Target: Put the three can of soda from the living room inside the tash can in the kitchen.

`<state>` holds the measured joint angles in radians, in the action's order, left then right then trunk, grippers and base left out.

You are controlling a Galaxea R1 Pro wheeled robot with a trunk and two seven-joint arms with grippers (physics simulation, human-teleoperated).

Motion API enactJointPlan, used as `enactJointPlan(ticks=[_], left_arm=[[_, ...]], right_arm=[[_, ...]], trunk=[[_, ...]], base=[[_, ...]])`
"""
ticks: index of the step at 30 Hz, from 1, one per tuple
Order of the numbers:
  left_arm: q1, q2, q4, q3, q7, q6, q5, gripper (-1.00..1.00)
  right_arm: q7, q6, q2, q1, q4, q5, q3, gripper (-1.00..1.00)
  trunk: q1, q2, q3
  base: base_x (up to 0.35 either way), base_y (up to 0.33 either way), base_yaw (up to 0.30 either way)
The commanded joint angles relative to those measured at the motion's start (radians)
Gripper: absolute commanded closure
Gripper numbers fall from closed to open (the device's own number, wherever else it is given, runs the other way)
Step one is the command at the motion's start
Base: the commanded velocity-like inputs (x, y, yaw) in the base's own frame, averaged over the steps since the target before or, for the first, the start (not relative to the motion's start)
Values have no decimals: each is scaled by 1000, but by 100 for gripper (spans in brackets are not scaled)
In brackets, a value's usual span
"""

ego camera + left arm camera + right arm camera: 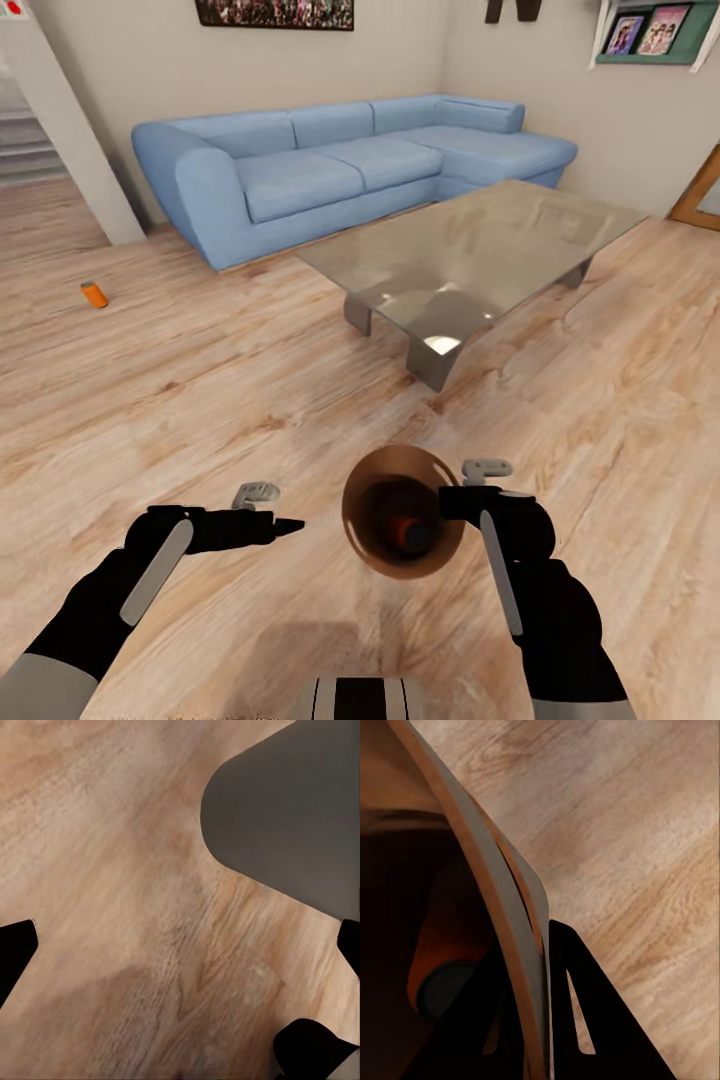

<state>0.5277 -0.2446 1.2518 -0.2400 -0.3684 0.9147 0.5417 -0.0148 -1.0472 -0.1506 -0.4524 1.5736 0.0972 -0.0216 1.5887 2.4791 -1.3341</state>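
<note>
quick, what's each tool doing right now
Left tool: open, holding nothing.
Right tool: shut on the rim of the trash can, which has an orange soda can inside.

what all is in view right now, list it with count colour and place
bucket: 1, brown wood, off the floor in the right gripper, which pinches its rim
can in bucket: 1 seen, orange with grey top, lying inside
can on floor: 1, orange, far left on the planks near the wall corner
sofa: 1, blue, against the back wall
table: 1, shiny grey, low, in front of the sofa
shelf: 1, green-backed, holding pictures, upper right wall
floor: pale wood planks
left gripper: 1, black, open, empty, above the floor
right gripper: 1, black, shut on the bucket rim
</note>
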Motion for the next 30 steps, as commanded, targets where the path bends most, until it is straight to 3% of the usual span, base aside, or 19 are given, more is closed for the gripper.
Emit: enactJointPlan(ticks=[1, 7, 30], left_arm=[[0, 1, -1, 1, -2, -1, 1, -100], [0, 15, 0, 4, -4, -2, 3, -100], [0, 18, 30, 5, -5, -3, 3, -100]], right_arm=[[3, 0, 0, 0, 0, -22, 2, 100], [4, 0, 0, 0, 0, -22, 9, 100], [7, 0, 2, 0, 0, -26, 9, 100]], trunk=[[0, 0, 1], [0, 0, 6], [0, 0, 24]], base=[[0, 0, 236], [0, 0, 237], [0, 0, 242]])
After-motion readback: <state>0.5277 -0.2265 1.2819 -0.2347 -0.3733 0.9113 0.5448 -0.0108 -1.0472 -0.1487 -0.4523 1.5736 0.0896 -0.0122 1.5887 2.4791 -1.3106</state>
